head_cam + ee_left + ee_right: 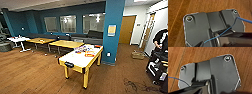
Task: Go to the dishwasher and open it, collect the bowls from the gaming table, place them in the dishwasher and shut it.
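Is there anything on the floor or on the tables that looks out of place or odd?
Yes. Thin dark cables lie tangled on the wood floor near the person. Colourful items lie scattered on the far end of the gaming table.

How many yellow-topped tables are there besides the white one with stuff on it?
2. One plain yellow table stands just behind the gaming table; the other is further left, beside a small white table. More may be hidden.
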Controlling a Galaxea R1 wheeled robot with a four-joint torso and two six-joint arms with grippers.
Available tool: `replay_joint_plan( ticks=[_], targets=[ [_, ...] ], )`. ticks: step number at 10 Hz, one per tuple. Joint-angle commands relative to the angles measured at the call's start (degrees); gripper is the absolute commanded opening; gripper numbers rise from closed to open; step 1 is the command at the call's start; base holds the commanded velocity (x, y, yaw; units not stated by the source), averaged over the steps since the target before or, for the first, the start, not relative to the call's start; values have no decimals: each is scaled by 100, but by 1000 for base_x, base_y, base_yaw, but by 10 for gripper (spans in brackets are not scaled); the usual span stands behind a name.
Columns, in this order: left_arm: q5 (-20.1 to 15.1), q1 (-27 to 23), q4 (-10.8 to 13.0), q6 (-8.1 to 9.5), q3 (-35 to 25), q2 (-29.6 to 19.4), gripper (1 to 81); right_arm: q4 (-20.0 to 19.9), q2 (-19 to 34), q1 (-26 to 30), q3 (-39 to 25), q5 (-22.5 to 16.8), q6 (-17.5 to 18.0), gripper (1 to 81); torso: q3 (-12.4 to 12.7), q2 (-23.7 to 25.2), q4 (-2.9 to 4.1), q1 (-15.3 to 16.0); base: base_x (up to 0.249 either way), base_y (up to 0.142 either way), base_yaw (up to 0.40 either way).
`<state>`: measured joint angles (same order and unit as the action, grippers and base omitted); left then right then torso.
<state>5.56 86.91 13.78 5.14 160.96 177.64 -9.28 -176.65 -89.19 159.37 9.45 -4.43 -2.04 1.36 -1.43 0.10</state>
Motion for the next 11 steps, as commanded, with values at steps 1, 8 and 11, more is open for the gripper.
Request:
replay_joint_plan(
  ticks=[1,8,11],
  targets=[
    [-266,-275,29,-22,-3,26,811,-4,-39,274,-30,-268,3,811,0,0,0,0,0,0,0],
    [-266,-275,29,-22,-3,53,811,-4,-39,257,-21,-268,3,811,0,0,0,0,0,0,0],
    [-257,-275,20,-22,-3,53,811,-4,-39,256,-12,-268,3,811,2,5,0,-10,83,0,0]
  ],
)
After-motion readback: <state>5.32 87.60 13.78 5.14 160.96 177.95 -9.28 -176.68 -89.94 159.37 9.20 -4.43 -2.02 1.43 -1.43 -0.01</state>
